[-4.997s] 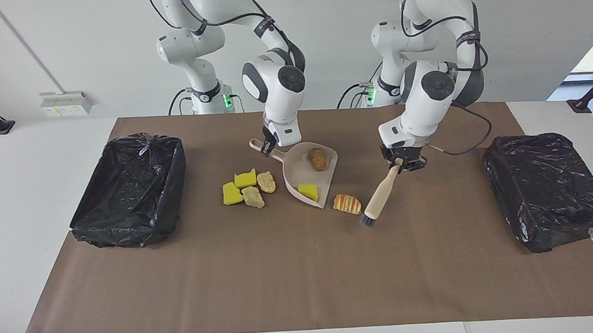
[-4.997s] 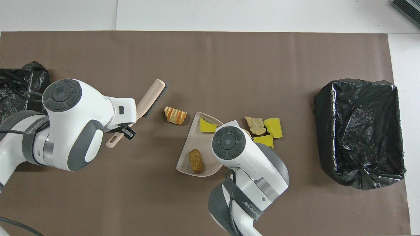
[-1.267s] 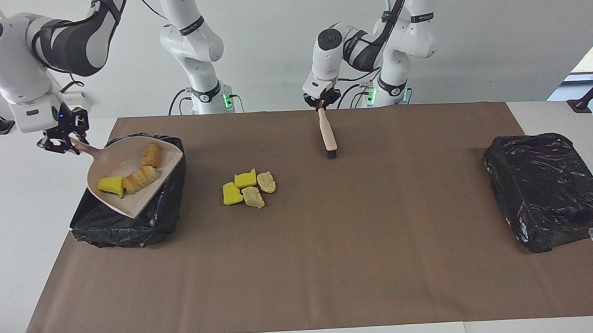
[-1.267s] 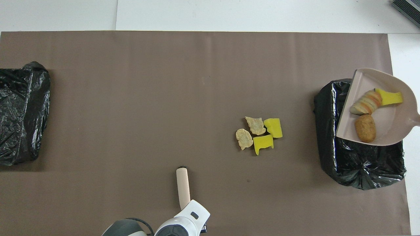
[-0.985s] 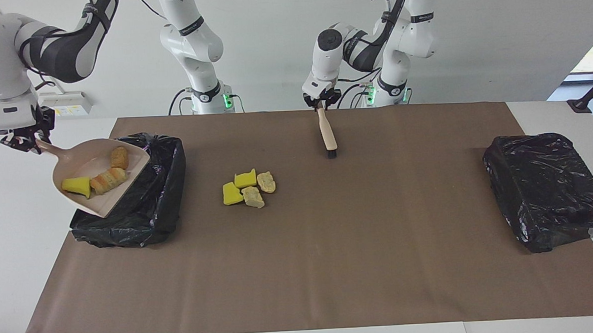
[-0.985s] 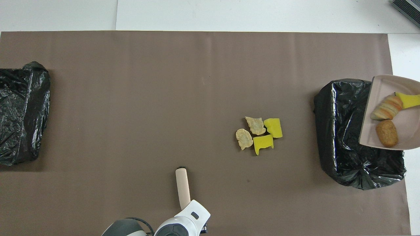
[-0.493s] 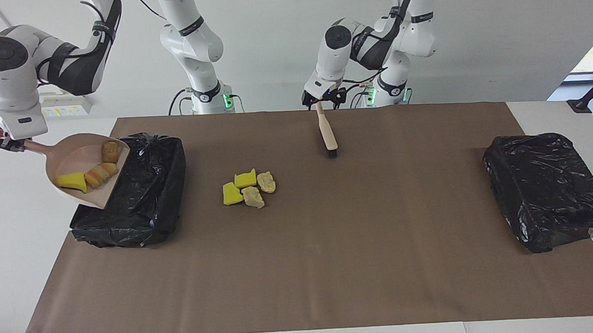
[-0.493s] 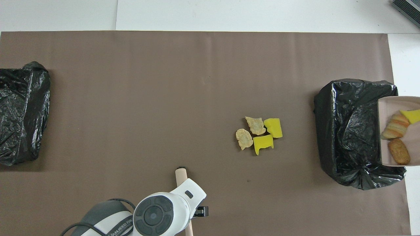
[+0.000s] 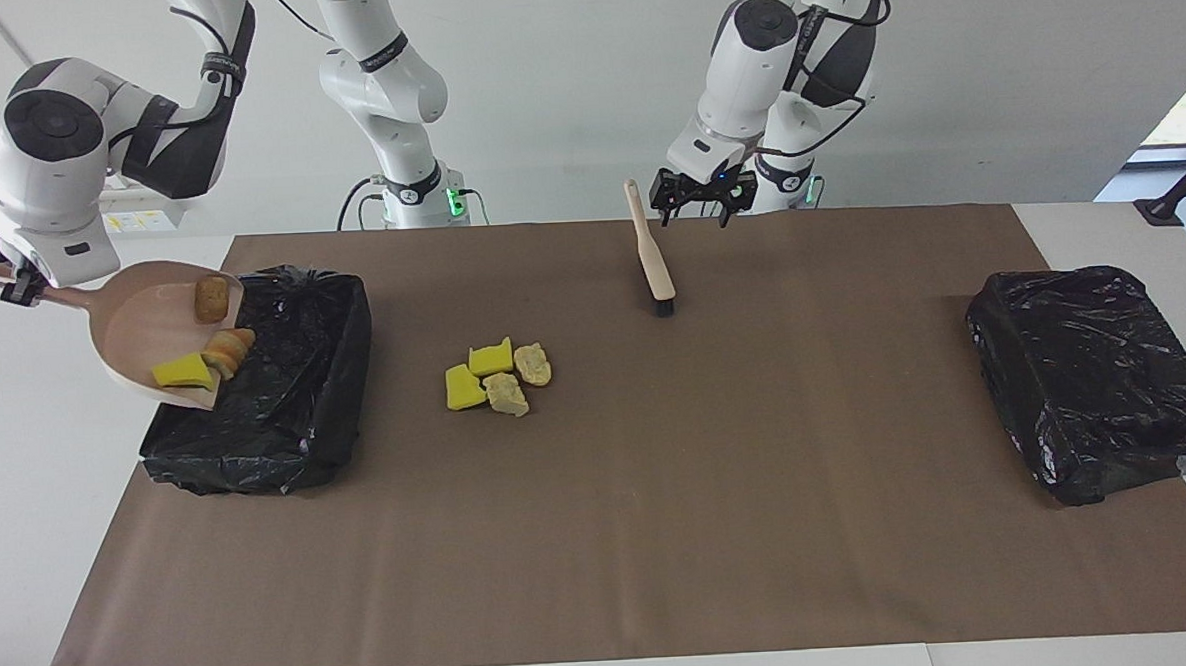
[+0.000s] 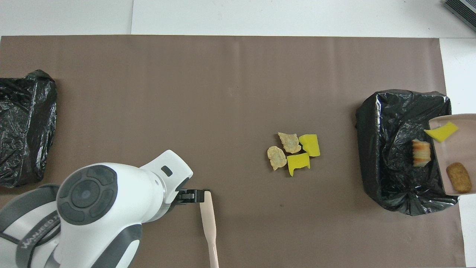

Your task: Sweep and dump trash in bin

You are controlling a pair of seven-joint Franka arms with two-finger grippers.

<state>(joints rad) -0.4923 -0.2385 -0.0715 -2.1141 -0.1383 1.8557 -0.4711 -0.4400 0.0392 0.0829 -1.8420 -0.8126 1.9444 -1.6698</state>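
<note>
My right gripper (image 9: 17, 289) is shut on the handle of the pale pink dustpan (image 9: 147, 317), which is held tilted over the black-lined bin (image 9: 285, 386). In the pan, a yellow sponge scrap (image 9: 182, 372) sits at its lower lip, with a brown lump (image 9: 212, 299) higher up; a striped bread lump is dropping off the lip over the bin. More trash (image 9: 496, 374), several sponge and bread scraps, lies in a pile on the mat. The beige brush (image 9: 652, 255) leans with its bristles on the mat, free of any grip. My left gripper (image 9: 699, 197) hangs open just beside the brush handle.
A second black bag-covered box (image 9: 1085, 377) sits at the left arm's end of the brown mat (image 9: 661, 520). In the overhead view the bin (image 10: 394, 149) has the dustpan (image 10: 463, 154) at its edge, and the pile of trash (image 10: 293, 152) lies mid-mat.
My left gripper opened, let go of the brush and drew aside toward the left arm's end. My right arm tipped the dustpan further; the sponge slid to its lip and the striped lump slid off over it.
</note>
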